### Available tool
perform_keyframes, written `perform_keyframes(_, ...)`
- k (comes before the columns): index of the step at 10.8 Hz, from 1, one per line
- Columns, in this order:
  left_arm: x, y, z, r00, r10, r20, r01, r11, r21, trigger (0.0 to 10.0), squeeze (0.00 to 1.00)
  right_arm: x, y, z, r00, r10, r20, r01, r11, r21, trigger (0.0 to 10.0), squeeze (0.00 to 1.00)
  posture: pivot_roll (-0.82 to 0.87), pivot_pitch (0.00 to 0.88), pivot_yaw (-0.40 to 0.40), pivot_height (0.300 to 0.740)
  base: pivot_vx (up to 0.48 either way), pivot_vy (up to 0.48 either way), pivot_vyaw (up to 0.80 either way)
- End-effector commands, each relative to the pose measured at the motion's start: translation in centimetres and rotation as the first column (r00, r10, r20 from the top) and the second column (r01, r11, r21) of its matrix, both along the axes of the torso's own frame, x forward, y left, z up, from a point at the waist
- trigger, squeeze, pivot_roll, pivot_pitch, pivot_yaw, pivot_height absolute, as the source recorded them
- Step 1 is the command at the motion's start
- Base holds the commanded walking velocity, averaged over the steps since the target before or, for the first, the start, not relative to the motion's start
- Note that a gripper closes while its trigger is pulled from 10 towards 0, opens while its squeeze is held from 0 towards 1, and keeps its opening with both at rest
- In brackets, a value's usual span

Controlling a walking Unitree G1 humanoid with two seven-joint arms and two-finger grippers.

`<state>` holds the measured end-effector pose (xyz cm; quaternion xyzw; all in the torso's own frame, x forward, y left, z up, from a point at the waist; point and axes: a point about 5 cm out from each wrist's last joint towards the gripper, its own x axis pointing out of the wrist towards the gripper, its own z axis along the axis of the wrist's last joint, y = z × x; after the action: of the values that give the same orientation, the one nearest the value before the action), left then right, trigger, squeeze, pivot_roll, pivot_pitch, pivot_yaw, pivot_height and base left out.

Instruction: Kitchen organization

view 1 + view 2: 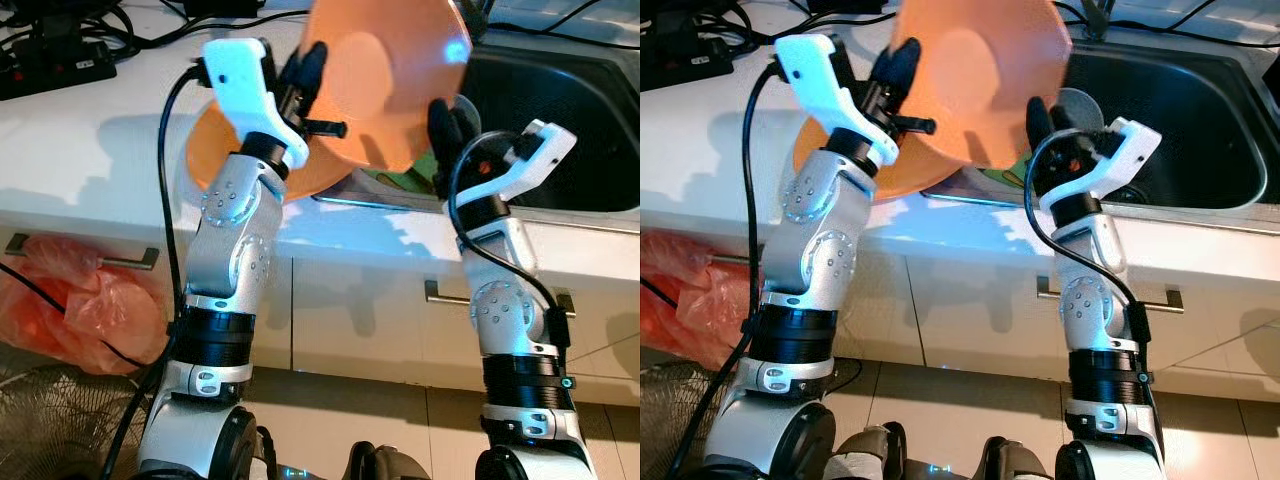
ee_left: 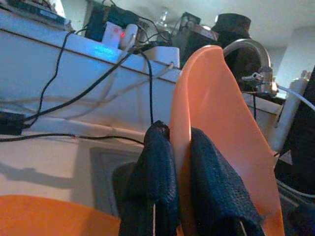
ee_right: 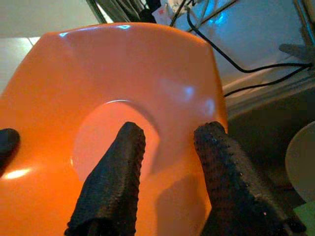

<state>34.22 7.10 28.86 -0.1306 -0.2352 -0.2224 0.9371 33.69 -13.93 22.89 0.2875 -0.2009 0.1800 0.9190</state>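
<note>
An orange plate (image 1: 385, 80) is raised on edge above the counter, its underside toward the sink. My left gripper (image 1: 305, 80) is shut on its rim, one black finger on each face (image 2: 157, 162). My right gripper (image 1: 445, 125) stands open at the plate's lower right edge, and its two fingers (image 3: 118, 167) are spread in front of the plate's base (image 3: 123, 88). I cannot tell whether they touch it. A second orange plate (image 1: 215, 150) lies flat on the white counter (image 1: 90, 150) under the left arm.
A dark sink (image 1: 570, 110) lies to the right, with a pale round dish (image 1: 1080, 105) and something green (image 1: 395, 182) at its near edge. A power strip (image 1: 55, 65) and cables sit at the counter's back. An orange bag (image 1: 70, 305) hangs by the cabinet.
</note>
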Motion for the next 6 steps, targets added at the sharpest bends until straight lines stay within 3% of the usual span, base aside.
perform_keyframes(1, -0.57, -0.47, 1.08, 0.998, -0.027, 0.064, 0.027, 1.000, -0.003, 10.0, 0.00, -0.35, -0.10, 0.08, 1.000, 0.020, 0.010, -0.020, 1.000, 0.007, 10.0, 0.00, 0.10, 0.157, -0.030, 0.740, 0.000, 0.000, 0.00)
perform_keyframes(6, -1.04, -0.27, 1.88, 0.994, -0.035, 0.104, 0.039, 0.998, -0.045, 10.0, 0.00, -0.41, -0.37, -0.22, 1.000, 0.007, -0.007, -0.007, 1.000, 0.007, 10.0, 0.00, 0.10, 0.154, -0.032, 0.740, 0.000, 0.000, 0.00)
